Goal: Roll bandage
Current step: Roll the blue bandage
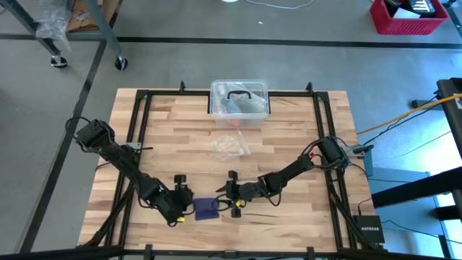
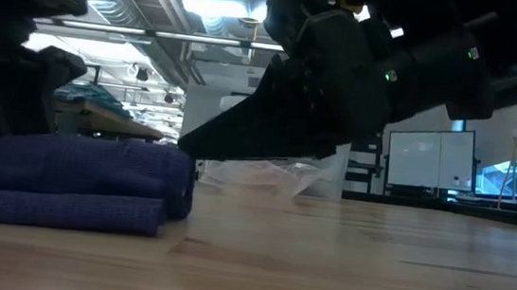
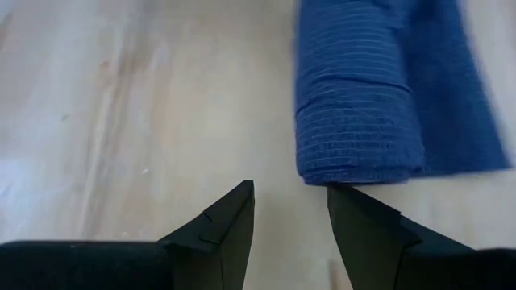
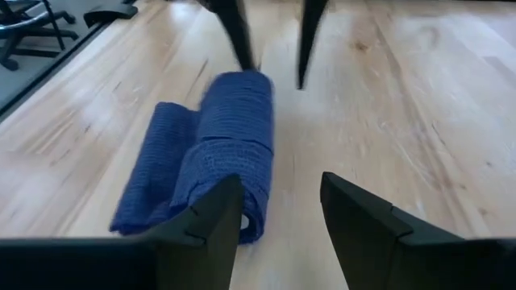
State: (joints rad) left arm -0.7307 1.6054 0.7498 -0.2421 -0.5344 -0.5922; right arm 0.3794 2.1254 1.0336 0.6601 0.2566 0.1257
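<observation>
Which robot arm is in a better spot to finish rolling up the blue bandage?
Probably the left. The left gripper sits open right at the end of the rolled bandage. The right gripper, also open, is at the opposite end, set slightly to one side.

Illumination: even overhead light on the bench [image 1: 289,144]. Low view: bright ceiling fixtures [image 2: 219,6] produce glare; arms appear as dark silhouettes. Wrist views: slightly soft focus.

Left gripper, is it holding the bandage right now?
No. The left gripper is open with bare table between its fingers, and the rolled bandage lies just beyond its tips.
</observation>
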